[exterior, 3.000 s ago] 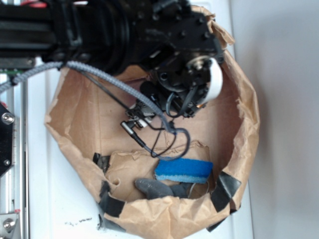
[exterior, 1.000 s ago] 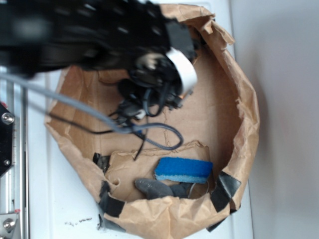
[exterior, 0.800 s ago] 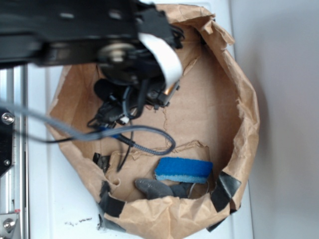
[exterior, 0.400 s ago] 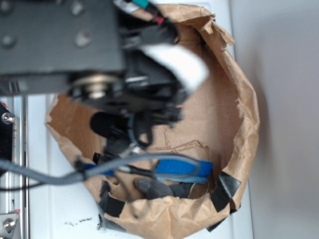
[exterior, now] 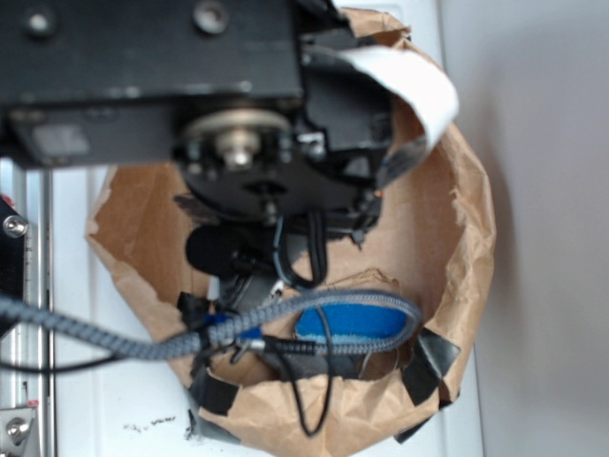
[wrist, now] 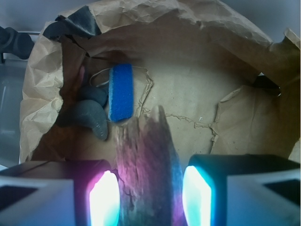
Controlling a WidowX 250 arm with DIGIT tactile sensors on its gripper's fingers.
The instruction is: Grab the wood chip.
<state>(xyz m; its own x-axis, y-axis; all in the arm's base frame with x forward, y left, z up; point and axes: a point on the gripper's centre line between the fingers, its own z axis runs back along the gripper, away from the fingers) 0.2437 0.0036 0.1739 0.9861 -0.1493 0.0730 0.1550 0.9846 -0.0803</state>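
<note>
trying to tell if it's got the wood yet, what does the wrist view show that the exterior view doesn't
Only the wrist view shows the thin dark brown streaky wood chip, standing between the pincer's two glowing fingers, pointed end toward the bag floor; contact is unclear. It also shows the rounded grey object clearly.

Only the exterior view shows the black arm filling the bag's upper part, and its braided grey cable.

Both show the blue rectangular sponge and crumpled brown paper bag.

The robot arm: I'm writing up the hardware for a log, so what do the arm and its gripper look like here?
The arm is boxy black metal with visible screws and a round silvery joint hub. A braided grey cable, thin black wires and a flat white ribbon run from it. In the wrist view, the gripper has two dark fingers with translucent pads glowing cyan and pink.
</note>
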